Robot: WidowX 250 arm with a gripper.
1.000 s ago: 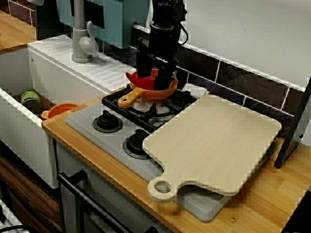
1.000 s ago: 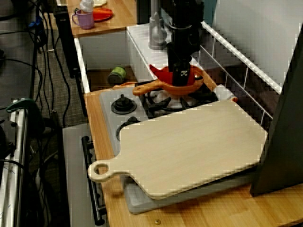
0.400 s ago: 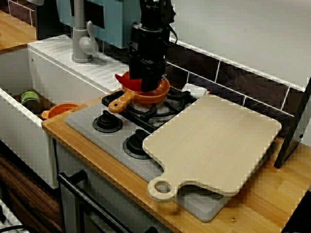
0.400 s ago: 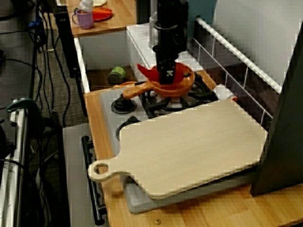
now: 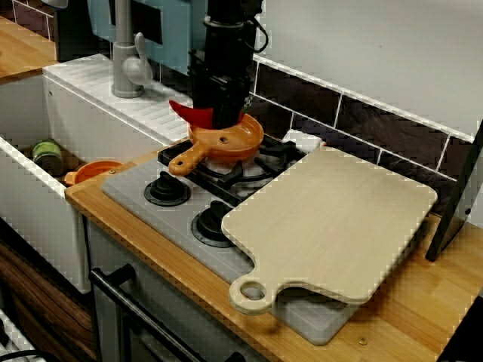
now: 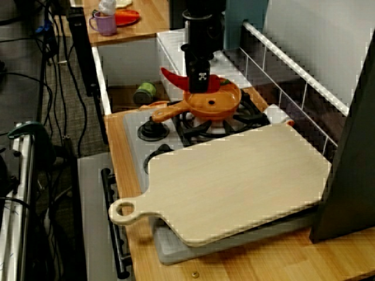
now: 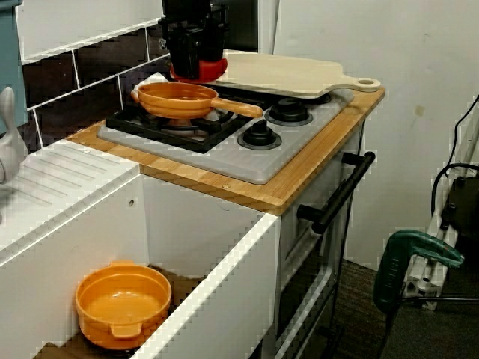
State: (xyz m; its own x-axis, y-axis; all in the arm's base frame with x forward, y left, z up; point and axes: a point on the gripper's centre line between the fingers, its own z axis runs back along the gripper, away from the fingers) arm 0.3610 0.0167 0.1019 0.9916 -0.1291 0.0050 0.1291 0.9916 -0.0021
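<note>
1. View from the stove's front:
   - Your end effector (image 5: 219, 115) points straight down and is clamped on a red pepper (image 5: 187, 113).
   - The pepper's long axis runs sideways. Its tapered tip sticks out left of the fingers, toward the sink (image 5: 30, 177).
   - The orange pan (image 5: 253, 138) sits right below on the black burner grate (image 5: 260, 170). The pepper hangs over the pan's back-left rim.
   - The pan's handle (image 5: 183, 159) points front-left toward the knobs.
   - You cannot tell here whether pepper and rim touch.
2. View from the cutting-board end:
   - The end effector (image 6: 199, 84) is the same, with fingers together on the pepper (image 6: 170, 76).
   - Red shows on both sides of the fingers, so the grip is near the pepper's middle.
   - The pan (image 6: 222, 106) is shallow, round, glossy plastic-looking, with a small hole in its floor.
   - The pale wooden cutting board (image 6: 234, 181) is flat and matte, with a loop handle. It covers the near burners and lies well apart from the pepper.
3. View from the sink end:
   - The end effector (image 7: 194, 52) holds the pepper (image 7: 200, 70), which looks smooth and shiny.
   - The pepper is held above the pan (image 7: 176, 101), and its low edge looks just above the rim.
   - An orange bowl (image 7: 123, 303) lies in the sink basin, far from the grip.
   - The wooden surface (image 7: 284, 191) frames the grey stove top (image 7: 224, 153).
</note>
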